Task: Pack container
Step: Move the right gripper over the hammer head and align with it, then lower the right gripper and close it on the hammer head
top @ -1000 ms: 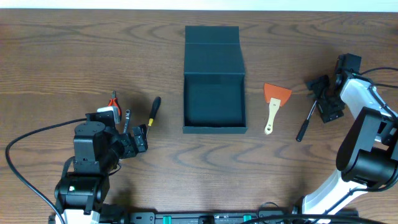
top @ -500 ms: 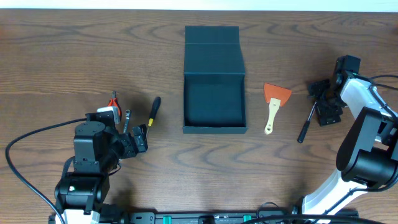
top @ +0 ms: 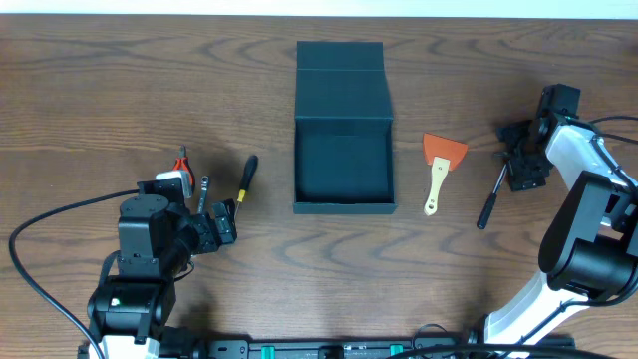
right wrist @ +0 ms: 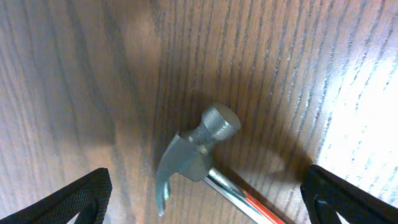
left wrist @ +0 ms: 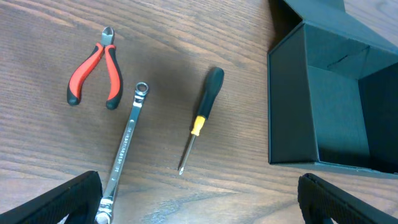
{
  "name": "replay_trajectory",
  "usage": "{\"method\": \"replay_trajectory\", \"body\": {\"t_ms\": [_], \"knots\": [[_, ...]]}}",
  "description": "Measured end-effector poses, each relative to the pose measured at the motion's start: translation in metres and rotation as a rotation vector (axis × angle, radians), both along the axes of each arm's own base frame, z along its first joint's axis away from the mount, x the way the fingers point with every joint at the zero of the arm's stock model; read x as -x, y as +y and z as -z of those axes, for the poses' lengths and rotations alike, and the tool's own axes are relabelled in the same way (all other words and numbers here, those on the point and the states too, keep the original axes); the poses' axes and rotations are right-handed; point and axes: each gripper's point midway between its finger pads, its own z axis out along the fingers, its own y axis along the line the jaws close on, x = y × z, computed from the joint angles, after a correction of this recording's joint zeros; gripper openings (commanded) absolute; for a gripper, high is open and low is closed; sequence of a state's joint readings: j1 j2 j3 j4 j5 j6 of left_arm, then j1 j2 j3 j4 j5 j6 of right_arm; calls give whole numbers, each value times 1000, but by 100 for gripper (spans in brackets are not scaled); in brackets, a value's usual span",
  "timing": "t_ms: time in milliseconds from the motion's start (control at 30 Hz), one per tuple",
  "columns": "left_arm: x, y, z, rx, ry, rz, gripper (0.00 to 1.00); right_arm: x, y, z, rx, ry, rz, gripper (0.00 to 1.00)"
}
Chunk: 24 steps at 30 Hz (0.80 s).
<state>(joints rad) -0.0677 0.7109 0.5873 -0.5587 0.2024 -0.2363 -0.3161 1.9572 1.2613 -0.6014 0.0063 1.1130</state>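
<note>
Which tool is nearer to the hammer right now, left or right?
Right. The right tool hangs directly over the head of the hammer, jaws open on either side of it. The left tool sits on the far side of the container, near the screwdriver.

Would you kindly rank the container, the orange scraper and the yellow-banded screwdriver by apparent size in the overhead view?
Largest to smallest:
1. container, by far the biggest
2. orange scraper
3. screwdriver, shorter and slimmer than the scraper

Dark square container (top: 344, 207), lid open
</note>
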Motion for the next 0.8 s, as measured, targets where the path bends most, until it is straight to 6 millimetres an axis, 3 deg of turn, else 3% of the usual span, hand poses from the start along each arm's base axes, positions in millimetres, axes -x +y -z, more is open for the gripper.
{"method": "replay_trajectory", "body": {"t_ms": [467, 633, 733, 800], "knots": [[0, 0, 0, 0, 0, 0, 99, 1, -1, 5, -9, 33, 26, 82], [0, 0, 0, 0, 0, 0, 99, 3, -1, 6, -10, 43, 25, 70], [0, 0, 0, 0, 0, 0, 99, 5, 1, 7, -15, 54, 15, 50], [0, 0, 0, 0, 0, 0, 99, 6, 3, 8, -25, 59, 4, 47]]}}
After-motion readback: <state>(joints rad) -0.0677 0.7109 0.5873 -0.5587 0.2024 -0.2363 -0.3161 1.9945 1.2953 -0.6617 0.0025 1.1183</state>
